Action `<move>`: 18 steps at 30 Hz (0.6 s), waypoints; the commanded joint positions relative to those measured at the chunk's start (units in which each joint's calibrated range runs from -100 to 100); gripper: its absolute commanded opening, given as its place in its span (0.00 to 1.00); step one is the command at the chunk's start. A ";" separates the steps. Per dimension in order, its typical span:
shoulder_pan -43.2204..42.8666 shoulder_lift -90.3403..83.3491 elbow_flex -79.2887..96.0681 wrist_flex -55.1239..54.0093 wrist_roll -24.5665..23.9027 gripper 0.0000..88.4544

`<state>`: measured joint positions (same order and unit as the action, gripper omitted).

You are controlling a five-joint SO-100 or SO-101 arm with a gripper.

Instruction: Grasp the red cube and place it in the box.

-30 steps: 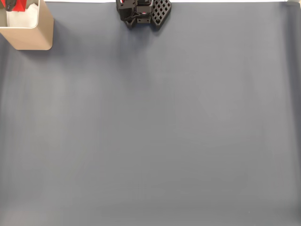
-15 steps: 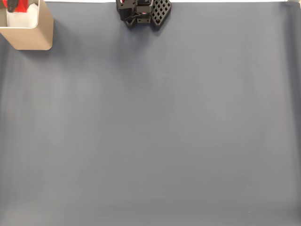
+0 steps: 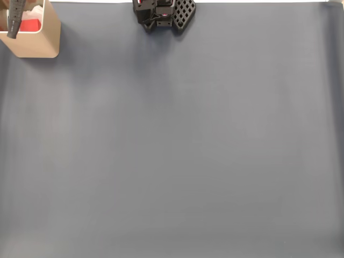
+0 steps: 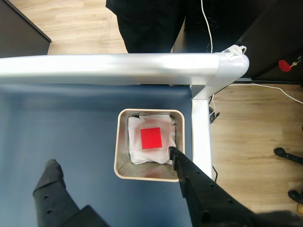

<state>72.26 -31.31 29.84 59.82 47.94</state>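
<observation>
The red cube [image 4: 151,138] lies flat on the white lining inside the beige box [image 4: 122,171], seen from above in the wrist view. My gripper [image 4: 111,158] hangs over the box, open, with nothing between its black fingers [image 4: 189,182]. One fingertip overlaps the box's near right corner; the other is out over the blue mat. In the fixed view the box [image 3: 45,43] stands at the top left corner with the red cube [image 3: 30,25] inside it, and one dark finger [image 3: 15,19] crosses its left side.
The black arm base [image 3: 164,13] sits at the top middle of the blue-grey mat [image 3: 177,145]. A silver table rail [image 4: 118,68] runs right behind and beside the box. Beyond it are wooden floor [image 4: 251,123] and a white cable [image 4: 265,87].
The cube was up at the gripper above the box's top corner. It now lies down inside the box, and the gripper has let go and opened.
</observation>
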 commanded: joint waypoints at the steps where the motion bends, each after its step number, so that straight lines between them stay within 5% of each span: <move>1: -0.59 -2.06 -0.18 -1.14 0.10 0.58; 18: -1.02 -1.71 -0.64 -1.38 -1.07 0.57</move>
<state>71.88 -31.31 29.84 59.35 47.16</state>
